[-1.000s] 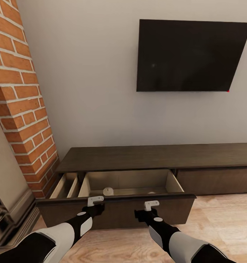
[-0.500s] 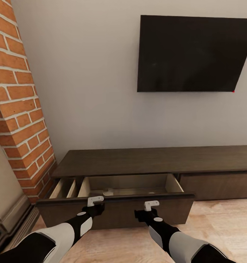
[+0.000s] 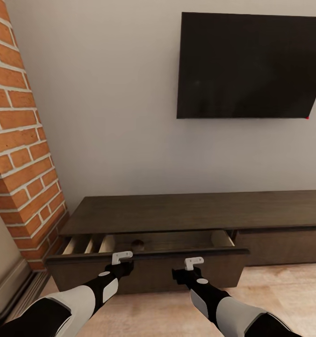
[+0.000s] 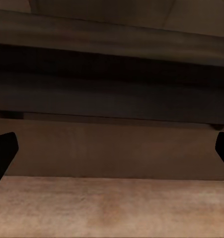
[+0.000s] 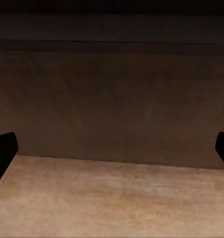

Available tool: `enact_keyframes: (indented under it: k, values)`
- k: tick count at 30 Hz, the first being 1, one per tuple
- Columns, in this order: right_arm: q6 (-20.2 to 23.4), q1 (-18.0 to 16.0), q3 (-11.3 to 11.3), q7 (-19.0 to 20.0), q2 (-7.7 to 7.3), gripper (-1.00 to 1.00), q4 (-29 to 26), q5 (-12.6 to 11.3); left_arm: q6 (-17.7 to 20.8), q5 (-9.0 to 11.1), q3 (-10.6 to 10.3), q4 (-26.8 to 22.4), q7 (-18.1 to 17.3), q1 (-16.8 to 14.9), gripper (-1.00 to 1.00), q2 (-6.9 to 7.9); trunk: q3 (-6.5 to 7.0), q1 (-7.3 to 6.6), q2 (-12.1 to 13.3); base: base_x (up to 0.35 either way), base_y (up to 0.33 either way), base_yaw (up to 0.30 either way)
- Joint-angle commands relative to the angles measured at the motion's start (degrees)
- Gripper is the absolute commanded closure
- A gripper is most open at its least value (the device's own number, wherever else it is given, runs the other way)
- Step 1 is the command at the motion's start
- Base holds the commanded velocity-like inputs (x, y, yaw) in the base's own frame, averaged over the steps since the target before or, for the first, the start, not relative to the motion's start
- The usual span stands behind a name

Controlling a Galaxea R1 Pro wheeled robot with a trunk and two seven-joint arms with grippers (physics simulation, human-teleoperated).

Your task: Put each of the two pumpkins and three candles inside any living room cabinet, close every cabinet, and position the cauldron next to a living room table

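You're shutting the drawer [image 3: 148, 269] of the cabinet [image 3: 195, 213]. It's only partway in, w/ a wide gap left. One candle [image 3: 138, 244] sits inside, near the front. Left gripper [image 3: 122, 262] & right gripper [image 3: 194, 267] are both at the drawer front, jaws wide apart, holding nothing. Next: push straight fwd, both sides evenly, till it's flush.

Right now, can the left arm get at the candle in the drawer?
Probably not: the candle sits behind the raised drawer front, under the cabinet top, while the left gripper is low against the front.
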Motion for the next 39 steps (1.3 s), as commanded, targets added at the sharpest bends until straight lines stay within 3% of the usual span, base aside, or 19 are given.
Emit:
enact_keyframes:
  k: [1,21,39]
  values:
    - [-0.18,-0.04,0.49,-0.2,0.01,-1.0,0.04,-0.49,-0.32,0.37,-0.42,0.15,0.05,-0.07,-1.0,-0.05,-0.05,0.0,-0.02,0.16,0.0,0.0]
    - [-0.18,-0.02,0.49,-0.2,0.01,-1.0,0.04,-0.49,-0.32,0.38,-0.42,0.15,0.05,-0.06,-1.0,-0.05,-0.05,0.0,-0.02,0.16,0.0,0.0]
    - [-0.18,-0.03,0.49,-0.2,0.01,-1.0,0.04,-0.49,-0.32,0.37,-0.42,0.15,0.05,-0.07,-1.0,-0.05,-0.05,0.0,-0.02,0.05,0.0,0.0]
